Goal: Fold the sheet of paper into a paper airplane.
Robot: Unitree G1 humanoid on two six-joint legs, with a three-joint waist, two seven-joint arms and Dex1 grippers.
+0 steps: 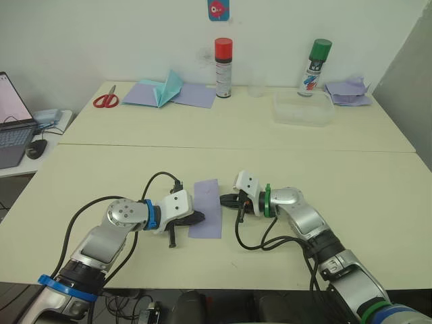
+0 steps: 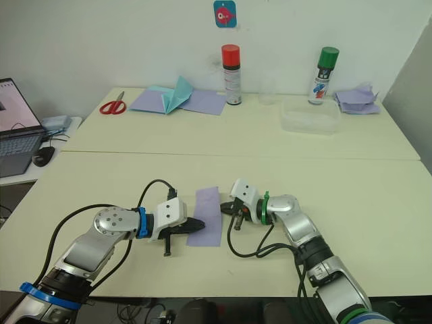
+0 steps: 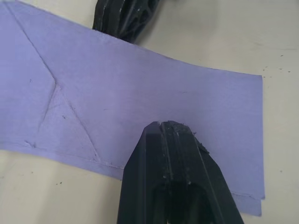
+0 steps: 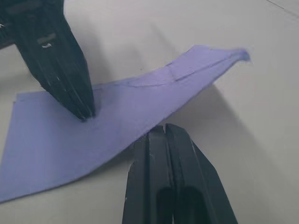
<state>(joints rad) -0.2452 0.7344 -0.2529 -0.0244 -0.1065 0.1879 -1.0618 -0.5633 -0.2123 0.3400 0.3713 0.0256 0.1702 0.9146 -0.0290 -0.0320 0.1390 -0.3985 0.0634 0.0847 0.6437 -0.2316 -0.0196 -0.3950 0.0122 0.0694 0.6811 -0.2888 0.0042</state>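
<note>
The sheet of paper (image 1: 206,202) is pale lavender, a narrow creased rectangle lying lengthwise on the near table between my two grippers. My left gripper (image 1: 199,217) is shut, and its tip (image 3: 163,127) presses down on the sheet's surface near the middle of its width. From the other side my right gripper (image 1: 224,200) is shut too. Its tip (image 4: 163,129) meets the sheet's right edge (image 4: 140,135), which curls up off the table there. The far corner of the sheet (image 4: 238,53) is also raised. Diagonal creases (image 3: 51,88) mark one end.
At the back of the far table lie red scissors (image 1: 106,100), lavender sheets with a teal paper shape (image 1: 169,91), a red-capped can (image 1: 223,67), a green-capped can (image 1: 314,67), a clear tub (image 1: 303,108) and crumpled lavender paper (image 1: 347,91). A laptop (image 1: 13,128) sits far left.
</note>
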